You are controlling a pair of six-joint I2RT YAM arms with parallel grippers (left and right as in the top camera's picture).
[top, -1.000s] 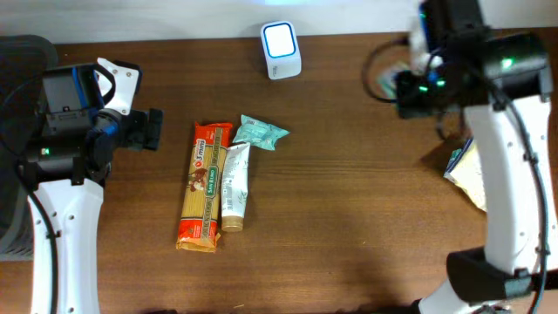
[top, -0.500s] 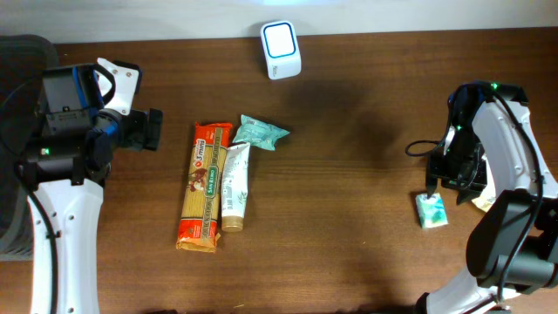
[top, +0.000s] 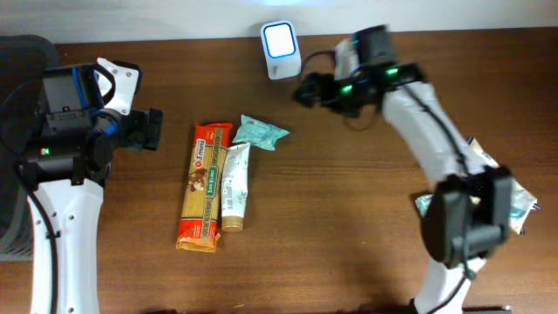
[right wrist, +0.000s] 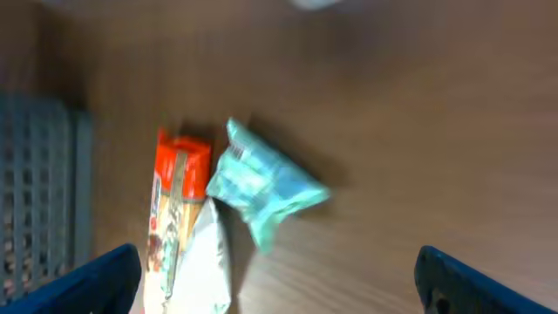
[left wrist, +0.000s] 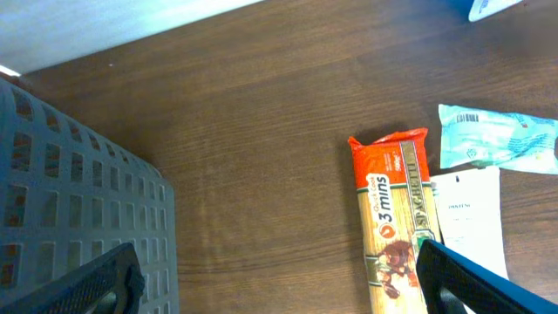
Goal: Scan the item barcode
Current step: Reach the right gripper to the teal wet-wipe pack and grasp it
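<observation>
Only one marking reads clearly.
In the left wrist view, the long orange plastic pasta packet [left wrist: 394, 218] carries "3 mins" in dark lettering near its top end. The small print on the white plastic tube [left wrist: 471, 231] beside it and on the crinkled teal foil packet [left wrist: 497, 139] is too fine to read.

Wooden table [top: 349, 201] — pasta [top: 200, 187], tube [top: 234, 194], pouch [top: 260, 133], scanner [top: 281, 39].

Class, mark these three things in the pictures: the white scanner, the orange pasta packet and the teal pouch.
white scanner [top: 281, 42]: overhead view, on its lit screen.
orange pasta packet [left wrist: 388, 209]: left wrist view, on the printed front near its top.
teal pouch [right wrist: 261, 185]: right wrist view, on the middle of its body.
</observation>
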